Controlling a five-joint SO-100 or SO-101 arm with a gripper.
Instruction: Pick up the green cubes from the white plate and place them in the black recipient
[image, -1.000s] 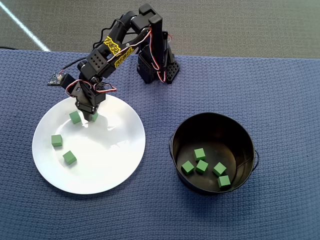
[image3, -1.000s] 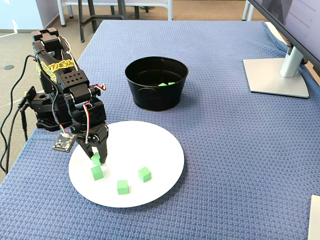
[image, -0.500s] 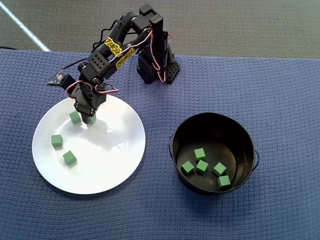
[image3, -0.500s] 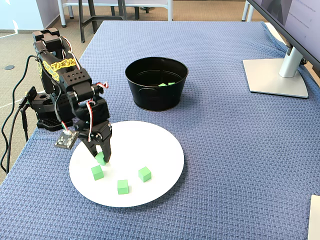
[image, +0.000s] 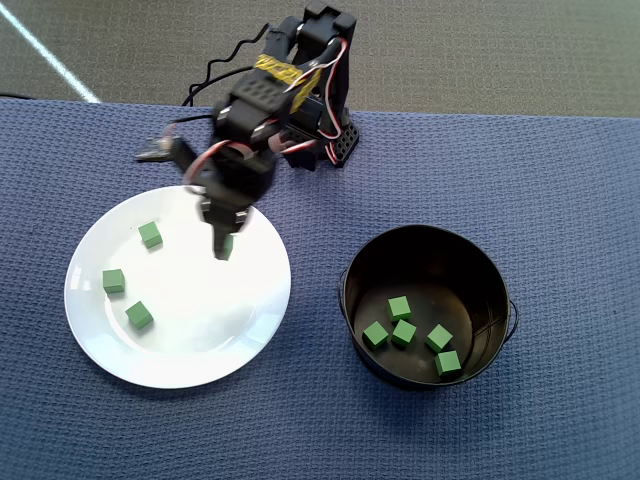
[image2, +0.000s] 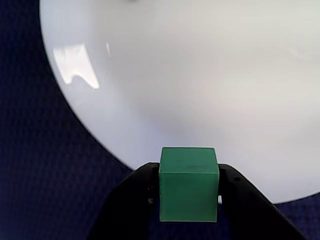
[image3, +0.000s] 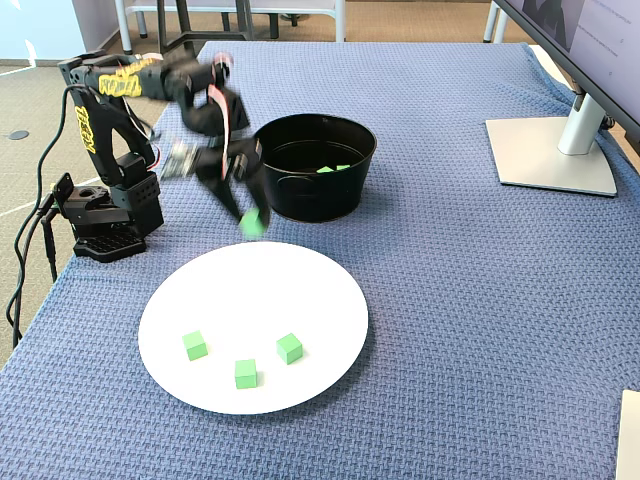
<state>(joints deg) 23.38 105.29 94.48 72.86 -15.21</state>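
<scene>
My gripper (image: 223, 246) (image2: 189, 200) (image3: 251, 222) is shut on one green cube (image2: 188, 182) (image: 226, 244) (image3: 253, 223) and holds it in the air above the far edge of the white plate (image: 250, 300) (image3: 320, 290) (image2: 210, 80). Three green cubes (image: 150, 234) (image: 113, 281) (image: 139, 315) lie on the plate's left part in the overhead view. The black recipient (image: 360, 275) (image3: 300, 200) stands to the right of the plate and holds several green cubes (image: 400, 308). In the fixed view the arm is blurred.
The blue woven cloth (image: 500, 170) covers the table. The arm's base (image: 320, 130) (image3: 105, 215) stands at the table's back edge. A monitor foot (image3: 550, 150) sits at the right in the fixed view.
The gripper has risen from the plate with a green cube and swung toward the black recipient. Three cubes stay on the plate.
</scene>
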